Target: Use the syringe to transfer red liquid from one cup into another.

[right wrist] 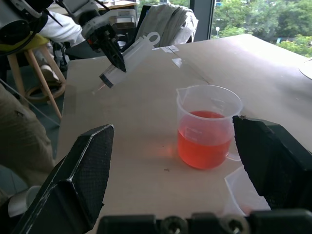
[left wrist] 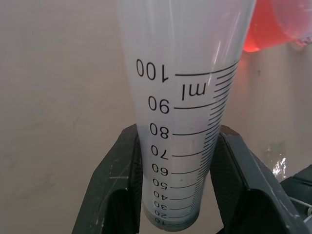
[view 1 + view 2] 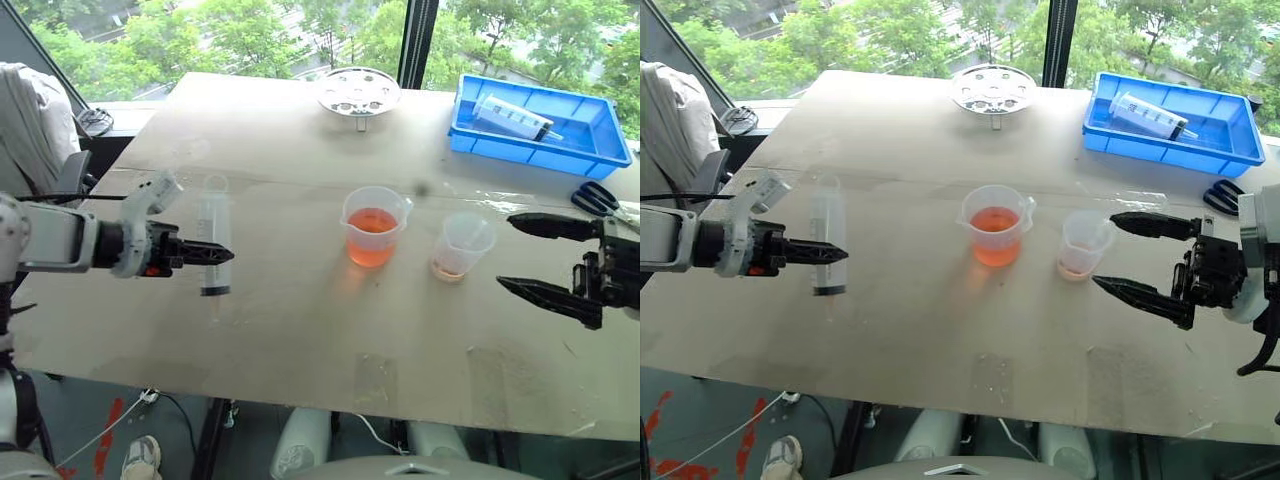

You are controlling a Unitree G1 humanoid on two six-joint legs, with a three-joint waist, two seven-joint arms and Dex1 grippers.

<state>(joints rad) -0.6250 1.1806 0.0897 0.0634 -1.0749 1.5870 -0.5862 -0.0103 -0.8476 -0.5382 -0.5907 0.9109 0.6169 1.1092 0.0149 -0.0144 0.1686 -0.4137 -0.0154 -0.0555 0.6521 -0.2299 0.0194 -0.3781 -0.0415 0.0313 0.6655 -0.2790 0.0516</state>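
My left gripper [image 3: 224, 255] is shut on the barrel of the syringe [image 3: 213, 235], a clear tube with a printed scale [image 2: 195, 122] and a ring-shaped plunger end [image 1: 154, 36]. It hangs above the table's left part, tip down, well left of the cups. The handled beaker [image 3: 376, 222] stands mid-table holding the red liquid [image 3: 372, 243]. Just right of it stands the small tapered cup [image 3: 463, 243] with a thin reddish layer at its bottom. My right gripper [image 3: 505, 252] is open, pointing left, just right of the small cup with nothing between its fingers.
A blue tray [image 3: 600, 150] at the back right holds a thicker marked syringe [image 3: 512, 117]. Scissors [image 3: 598, 198] lie by the right edge. A round metal dish [image 3: 359, 92] stands at the back middle. A cloth-draped chair [image 3: 35, 120] is off the left side.
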